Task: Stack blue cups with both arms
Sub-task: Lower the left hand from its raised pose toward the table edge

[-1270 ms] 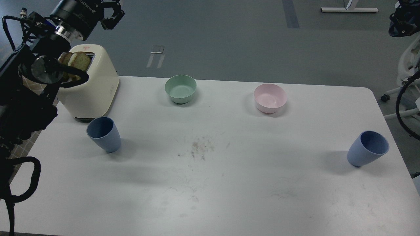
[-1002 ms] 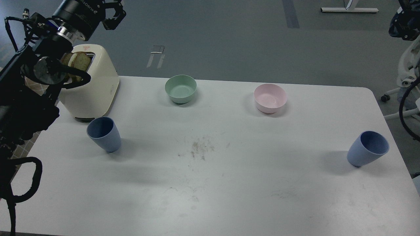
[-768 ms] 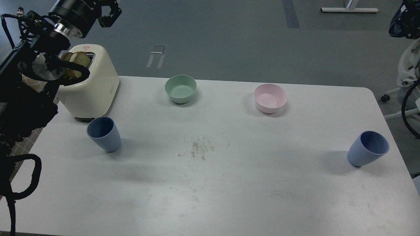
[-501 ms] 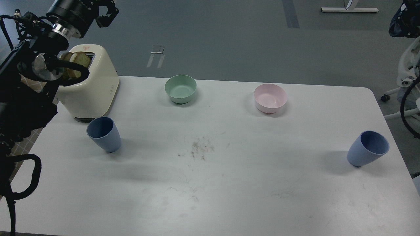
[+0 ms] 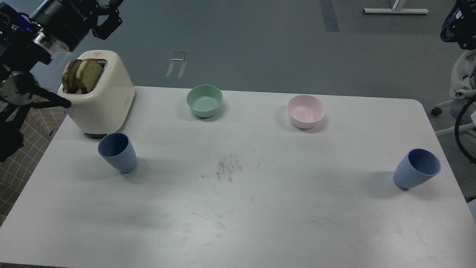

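left gripper (image 5: 106, 18) raised at top left above the toaster (image 5: 100, 98), jaws empty, whether parted or closed cannot be told | right gripper (image 5: 456, 22) at top right edge, jaws unclear | left cup (image 5: 117, 152) upright beside toaster | right cup (image 5: 417, 169) upright near right edge of surface (image 5: 238, 208), well apart

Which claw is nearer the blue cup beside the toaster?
Left. The left claw is raised above and behind the toaster, up and back from that blue cup. The right claw is at the far top right corner, across the table.
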`<state>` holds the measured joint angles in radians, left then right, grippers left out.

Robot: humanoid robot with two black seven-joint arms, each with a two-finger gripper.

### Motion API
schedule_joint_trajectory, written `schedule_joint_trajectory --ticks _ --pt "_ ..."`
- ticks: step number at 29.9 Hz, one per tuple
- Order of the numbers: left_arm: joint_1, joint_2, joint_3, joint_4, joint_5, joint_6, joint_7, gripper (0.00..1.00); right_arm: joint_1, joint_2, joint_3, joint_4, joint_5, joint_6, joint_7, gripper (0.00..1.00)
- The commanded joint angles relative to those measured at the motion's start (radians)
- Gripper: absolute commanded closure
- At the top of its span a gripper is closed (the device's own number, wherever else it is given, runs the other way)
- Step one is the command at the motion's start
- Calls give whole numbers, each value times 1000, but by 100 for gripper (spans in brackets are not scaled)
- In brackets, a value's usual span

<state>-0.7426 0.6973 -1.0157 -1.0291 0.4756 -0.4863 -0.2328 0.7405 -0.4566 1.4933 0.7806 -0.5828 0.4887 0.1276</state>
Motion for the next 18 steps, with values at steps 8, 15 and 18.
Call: schedule_joint_trajectory --ticks 8,15,18 --pt "241 280 -8 -204 383 2 -137 13 -26 3 18 6 0 0 1 0" --pt "373 372 -3 -240 572 12 -160 20 -46 3 21 37 0 0 3 0" --pt "411 376 2 -240 728 35 -186 20 -49 0 27 37 0 0 3 0"
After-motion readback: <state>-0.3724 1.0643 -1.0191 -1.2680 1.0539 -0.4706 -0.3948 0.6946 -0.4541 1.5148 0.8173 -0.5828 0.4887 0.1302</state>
